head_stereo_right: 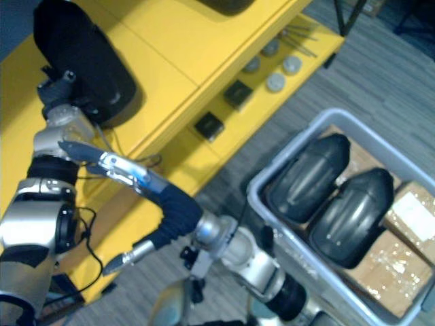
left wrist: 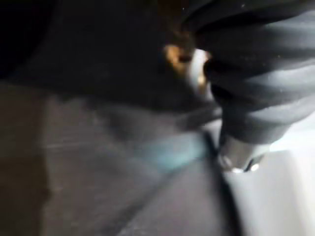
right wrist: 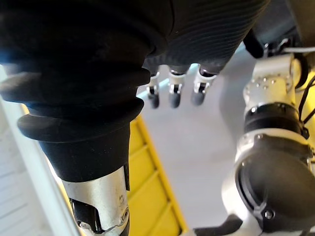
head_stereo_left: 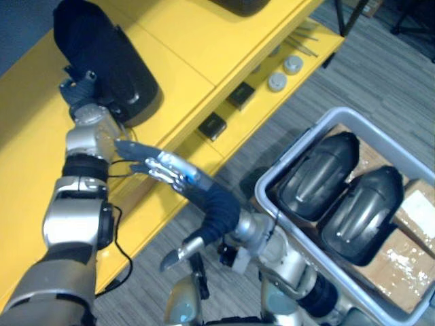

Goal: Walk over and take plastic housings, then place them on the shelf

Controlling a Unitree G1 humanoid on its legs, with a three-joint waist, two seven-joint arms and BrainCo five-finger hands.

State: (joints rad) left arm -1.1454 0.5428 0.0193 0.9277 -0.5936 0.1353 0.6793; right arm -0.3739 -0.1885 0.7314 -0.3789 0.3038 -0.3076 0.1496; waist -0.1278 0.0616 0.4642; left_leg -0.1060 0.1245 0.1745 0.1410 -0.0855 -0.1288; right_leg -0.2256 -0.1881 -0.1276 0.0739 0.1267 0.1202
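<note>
A black plastic housing (head_stereo_left: 102,51) lies on the top of the yellow shelf (head_stereo_left: 183,41) at the upper left. My left hand (head_stereo_left: 80,87) is pressed against its near end, with the fingers hidden behind it; the left wrist view shows the dark housing surface (left wrist: 108,59) from very close. My right hand (head_stereo_left: 178,175) hovers in front of the shelf edge, below the housing and apart from it. It is open, with straight fingers (right wrist: 170,96), and holds nothing. Two more black housings (head_stereo_left: 319,173) (head_stereo_left: 360,214) lie side by side in a grey bin (head_stereo_left: 272,197) at the right.
Cardboard boxes (head_stereo_left: 408,224) sit in the bin under the housings. The shelf's lower level carries small black blocks (head_stereo_left: 212,125) and round grey parts (head_stereo_left: 285,73). Another dark object (head_stereo_left: 238,5) rests at the far end of the shelf top. Grey carpet (head_stereo_left: 224,170) lies between shelf and bin.
</note>
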